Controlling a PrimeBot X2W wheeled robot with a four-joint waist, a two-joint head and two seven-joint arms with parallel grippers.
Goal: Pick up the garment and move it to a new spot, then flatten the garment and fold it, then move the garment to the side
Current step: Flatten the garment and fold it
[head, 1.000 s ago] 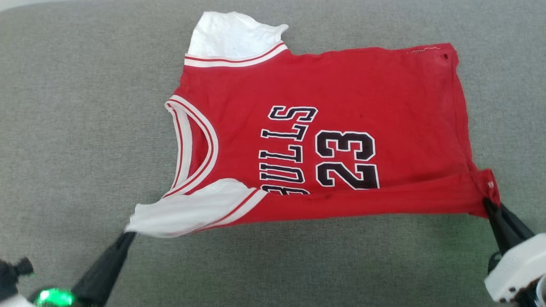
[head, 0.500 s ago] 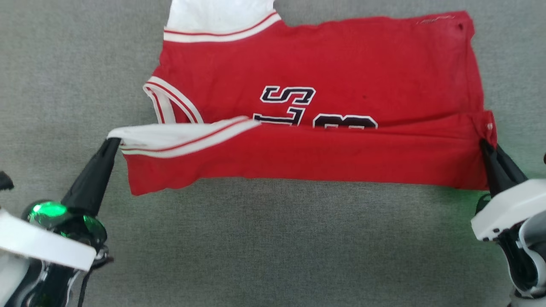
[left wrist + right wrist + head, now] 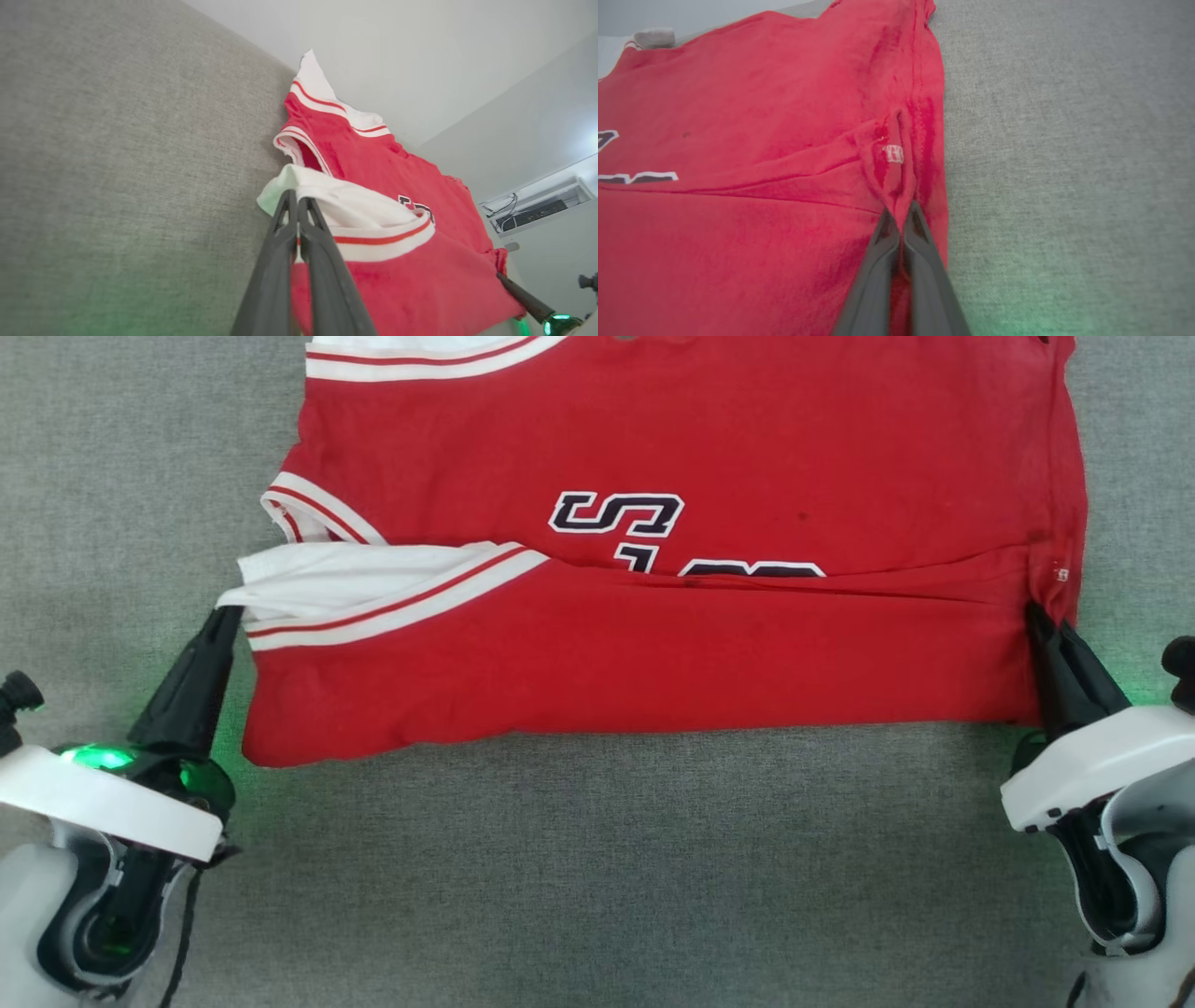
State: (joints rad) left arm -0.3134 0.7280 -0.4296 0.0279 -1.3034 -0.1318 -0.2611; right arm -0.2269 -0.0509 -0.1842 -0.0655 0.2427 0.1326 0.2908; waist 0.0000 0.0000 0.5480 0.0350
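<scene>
Garment [image 3: 653, 663] lies partly folded on grey woven surface [image 3: 597, 877], white walls [image 3: 420, 46] behind.

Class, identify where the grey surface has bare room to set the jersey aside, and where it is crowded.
Widest bare grey surface: the band on the robot's side of the garment, between the left gripper and right gripper. Another bare patch lies left of the garment. Crowded: both near corners, where the shut grippers pinch cloth.

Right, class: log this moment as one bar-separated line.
phase: fold | garment: near edge lapped over lettering, on grey surface | left gripper: shut on sleeve | right gripper: shut on hem corner
</scene>
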